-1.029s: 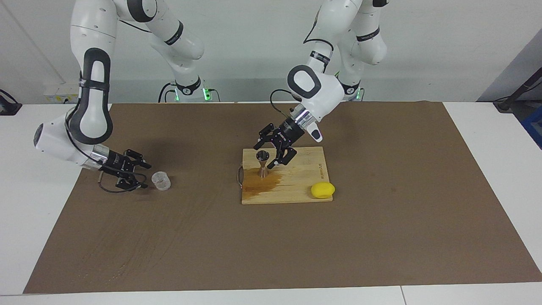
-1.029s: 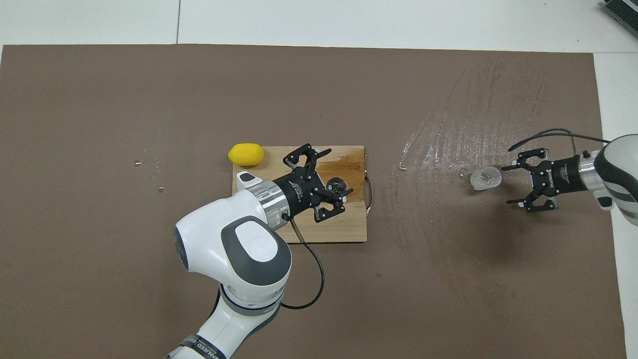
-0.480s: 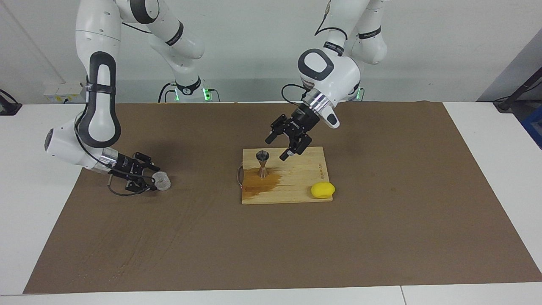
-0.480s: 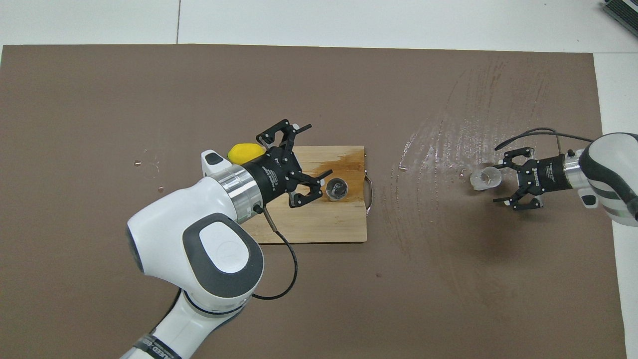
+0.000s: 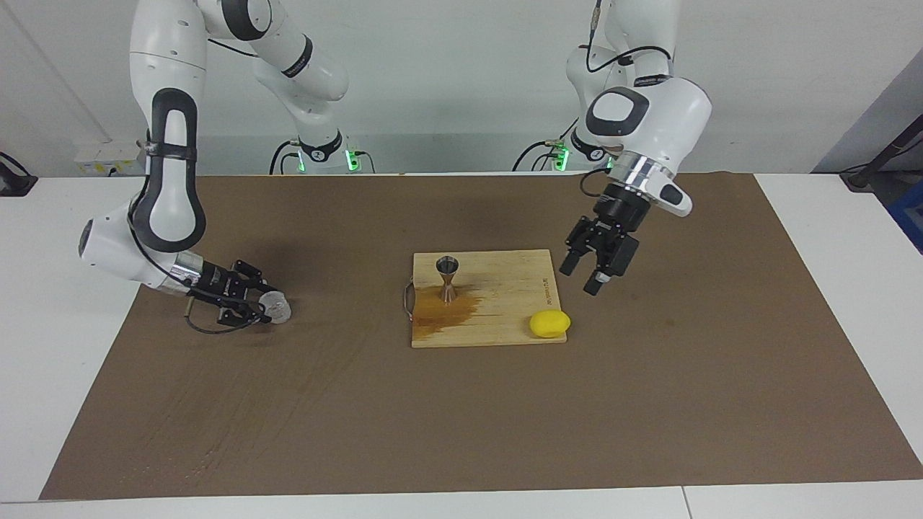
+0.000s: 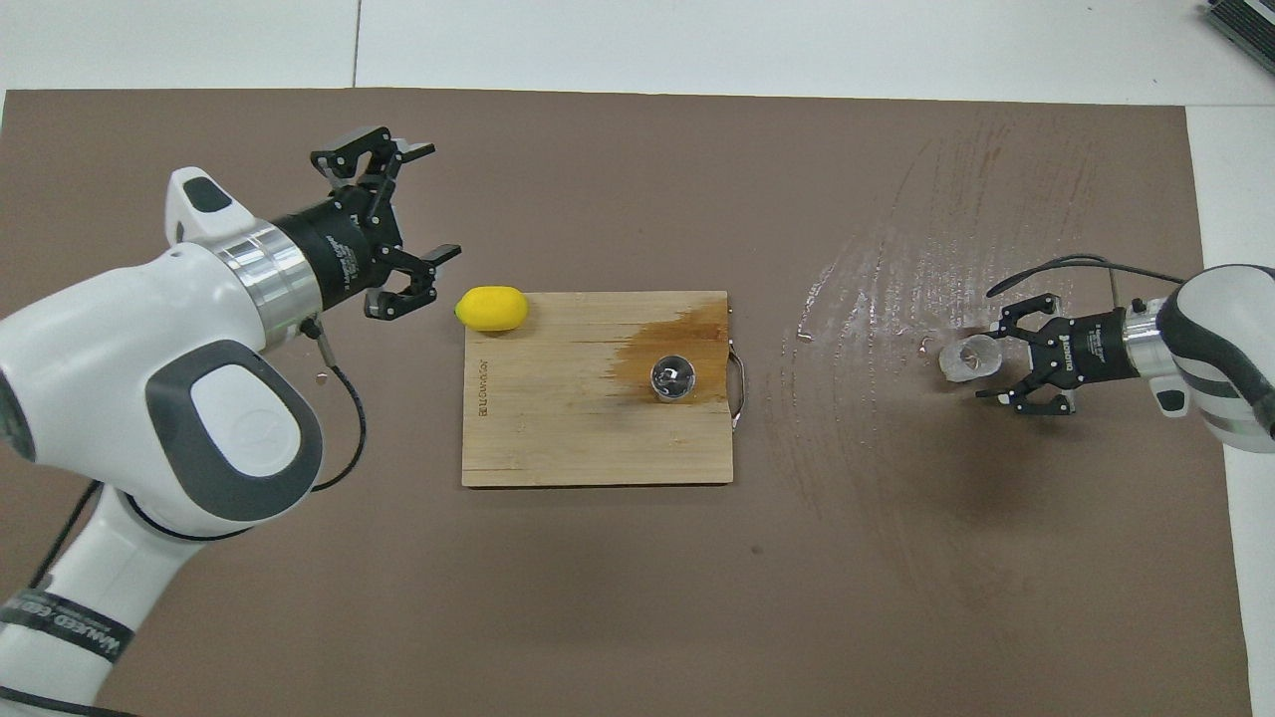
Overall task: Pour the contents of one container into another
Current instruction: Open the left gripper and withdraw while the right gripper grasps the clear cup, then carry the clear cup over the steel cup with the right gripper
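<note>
Wet brown mat. Right gripper at the clear plastic cup, frame edge, grip undeterminable; the cup may skid. Left gripper open, moving away from the board.

jigger on board; lemon at board's corner | cup toward right arm's end

Clear cup upright on mat; steel jigger upright on board.

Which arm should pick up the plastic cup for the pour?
Right. The right claw is already down around the plastic cup on the mat. The left claw is open, raised over the mat past the board's lemon end.
</note>
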Available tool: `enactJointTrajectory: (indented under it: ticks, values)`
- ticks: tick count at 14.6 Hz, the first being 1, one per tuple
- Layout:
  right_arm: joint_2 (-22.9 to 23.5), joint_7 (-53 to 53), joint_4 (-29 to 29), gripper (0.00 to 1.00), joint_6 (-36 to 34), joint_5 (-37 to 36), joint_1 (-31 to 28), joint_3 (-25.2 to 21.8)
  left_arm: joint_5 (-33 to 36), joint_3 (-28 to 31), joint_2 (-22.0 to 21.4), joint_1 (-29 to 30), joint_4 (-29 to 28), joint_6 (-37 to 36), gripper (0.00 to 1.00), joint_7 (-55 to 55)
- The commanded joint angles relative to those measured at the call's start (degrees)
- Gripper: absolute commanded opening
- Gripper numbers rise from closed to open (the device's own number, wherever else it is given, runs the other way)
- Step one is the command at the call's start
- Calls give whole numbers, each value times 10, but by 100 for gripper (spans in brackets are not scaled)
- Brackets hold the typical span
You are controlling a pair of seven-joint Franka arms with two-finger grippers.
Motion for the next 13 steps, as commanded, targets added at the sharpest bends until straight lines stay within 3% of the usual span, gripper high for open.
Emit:
enactJointTrajectory:
  ticks: [1, 5, 13]
  values:
    - [-7, -3, -13, 71, 13, 27, 0, 2, 134, -5, -16, 53, 2, -30, 100, 1]
    - [-6, 8, -12, 72, 20, 34, 1, 2, 323, -4, -16, 132, 63, -183, 100, 18]
    - [-7, 26, -14, 73, 18, 48, 1, 6, 338, -3, -18, 236, 127, -384, 100, 333]
